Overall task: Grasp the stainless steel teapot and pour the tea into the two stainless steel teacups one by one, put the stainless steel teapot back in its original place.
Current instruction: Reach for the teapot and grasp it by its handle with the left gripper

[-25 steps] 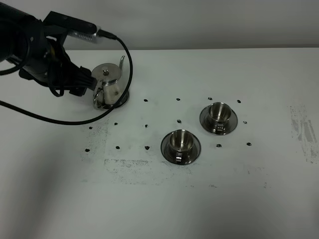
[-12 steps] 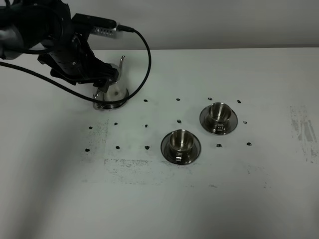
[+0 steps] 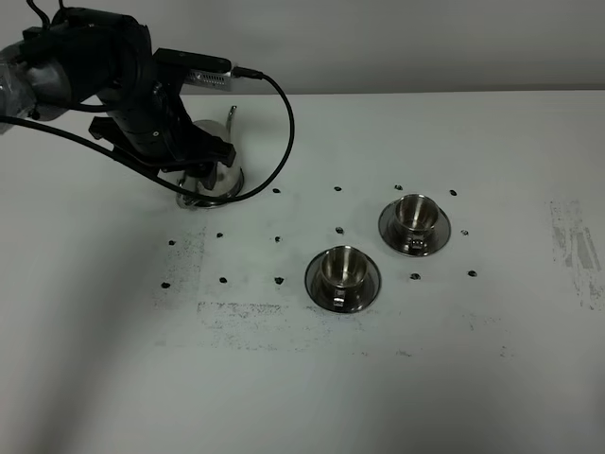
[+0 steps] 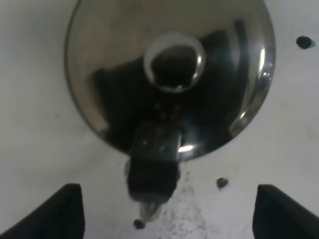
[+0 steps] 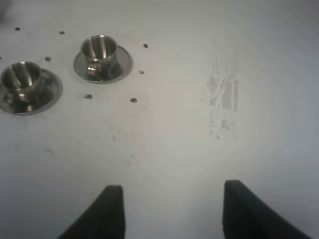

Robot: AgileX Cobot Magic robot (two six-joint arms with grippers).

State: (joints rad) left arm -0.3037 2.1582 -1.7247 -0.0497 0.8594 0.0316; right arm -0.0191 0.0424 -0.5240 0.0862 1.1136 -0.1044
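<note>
Toward the far left corner of the counter [image 3: 302, 397], the left pincer [image 4: 173, 211] hangs directly above the teapot [image 3: 220, 176]. Its two dark fingers [image 4: 67, 209] are spread wide. In the wrist view the pot's loop handle [image 4: 152, 169] lies between them, touching neither. That same view looks straight down on the shiny domed lid [image 4: 224, 99] and its round knob [image 4: 174, 62].

From the high camera, the black left arm [image 3: 104, 76] covers most of the pot. The flared base, the thin spout [image 3: 232, 117] and part of the body and handle show, with the spout pointing toward the far edge. The pot stands upright on the counter. A black cable [image 3: 284, 142] loops from the arm around the pot's right side.

Near the middle of the counter, well apart from the pot, two small steel cups stand upright, each on a wide saucer. The nearer cup [image 3: 342, 272] sits closer to the front edge. The farther cup [image 3: 414, 219] sits just beside it, toward the right edge. Both look empty.

Small black dots [image 3: 277, 190] are scattered between the pot and the cups, and a grey scuff [image 3: 575, 248] marks the surface by the right edge.

The right pincer [image 5: 172, 209] does not show in the high view. Its own camera shows its fingers parted over bare counter, holding nothing, with both cups well away from it.
</note>
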